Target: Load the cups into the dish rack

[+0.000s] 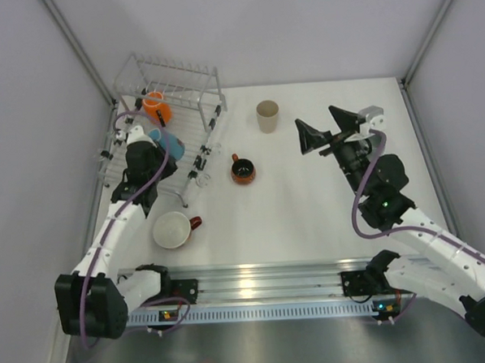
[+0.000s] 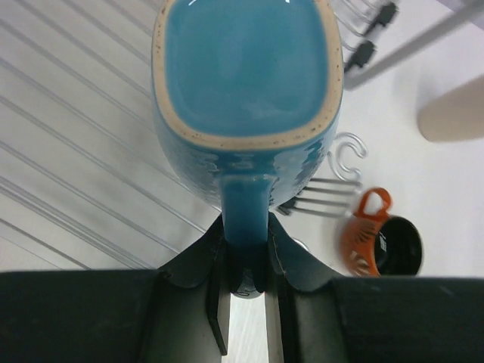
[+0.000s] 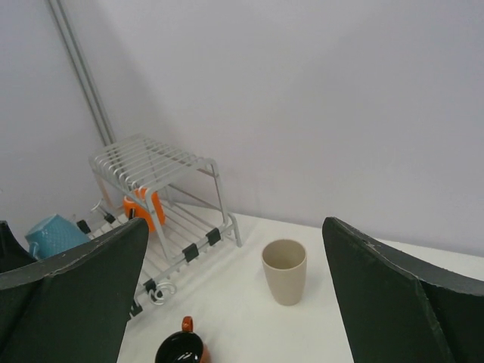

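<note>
My left gripper (image 2: 246,243) is shut on the handle of the light blue mug (image 2: 246,68), holding it over the wires of the dish rack (image 2: 76,174). From above, that mug (image 1: 169,145) sits at the rack's (image 1: 210,110) front part, with the left gripper (image 1: 154,139) beside it. An orange mug (image 1: 157,109) lies inside the rack. The beige tumbler (image 3: 284,271) stands upright on the table, ahead of my right gripper (image 3: 235,223), which is wide open and empty. The dark red-handled mug (image 1: 243,171) and the white red-handled cup (image 1: 173,230) stand on the table.
The rack sits in the far left corner against the side wall. Black clips (image 3: 198,244) line the rack's side rails. The right gripper (image 1: 316,119) hovers right of the tumbler (image 1: 267,116). Both arm bases stand on the metal rail (image 1: 264,282) at the near edge.
</note>
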You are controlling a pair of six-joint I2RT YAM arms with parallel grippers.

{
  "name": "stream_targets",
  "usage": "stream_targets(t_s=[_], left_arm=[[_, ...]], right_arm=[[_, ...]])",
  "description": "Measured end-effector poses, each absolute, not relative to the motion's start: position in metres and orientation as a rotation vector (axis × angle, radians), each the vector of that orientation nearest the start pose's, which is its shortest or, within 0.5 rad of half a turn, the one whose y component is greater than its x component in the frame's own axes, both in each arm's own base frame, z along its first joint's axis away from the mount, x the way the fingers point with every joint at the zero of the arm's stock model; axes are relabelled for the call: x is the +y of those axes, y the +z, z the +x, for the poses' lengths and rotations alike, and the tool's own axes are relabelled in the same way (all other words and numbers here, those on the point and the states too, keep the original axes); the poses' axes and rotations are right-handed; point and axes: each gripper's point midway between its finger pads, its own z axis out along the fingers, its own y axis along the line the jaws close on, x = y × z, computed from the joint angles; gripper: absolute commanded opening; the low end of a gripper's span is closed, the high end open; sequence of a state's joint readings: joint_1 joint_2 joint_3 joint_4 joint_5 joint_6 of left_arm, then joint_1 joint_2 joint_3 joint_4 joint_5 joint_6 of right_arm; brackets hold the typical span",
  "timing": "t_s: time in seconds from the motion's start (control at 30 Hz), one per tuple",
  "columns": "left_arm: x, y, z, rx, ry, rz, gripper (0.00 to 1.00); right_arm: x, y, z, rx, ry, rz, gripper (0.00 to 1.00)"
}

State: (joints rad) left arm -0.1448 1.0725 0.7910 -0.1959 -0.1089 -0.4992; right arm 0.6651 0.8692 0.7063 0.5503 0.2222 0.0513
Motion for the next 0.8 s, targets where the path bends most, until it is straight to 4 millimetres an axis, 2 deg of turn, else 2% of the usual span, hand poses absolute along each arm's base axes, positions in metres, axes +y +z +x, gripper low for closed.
stream_targets(t_s=[0.1, 0.23, 0.6, 0.8], left_arm=[[-0.028, 0.169, 0.358, 2.002, -0.245, -0.493, 0.00], [-0.015, 0.147, 0.374, 2.008, -0.211, -0.494, 0.00], [-0.013, 0.121, 0.411, 2.017, -0.193, -0.393, 0.00], [-0.013, 0.106, 0.430, 2.051, -0.171, -0.350, 0.13]], right_arm=[[0.178, 0.396, 0.288, 1.176, 0.497, -0.161, 0.99], [0.172, 0.404, 0.282, 1.153, 0.499, -0.153, 0.99], [0.168, 0.404, 0.277, 1.151, 0.496, -0.151, 0.99], [0.168, 0.401, 0.277, 1.160, 0.485, -0.160, 0.99]])
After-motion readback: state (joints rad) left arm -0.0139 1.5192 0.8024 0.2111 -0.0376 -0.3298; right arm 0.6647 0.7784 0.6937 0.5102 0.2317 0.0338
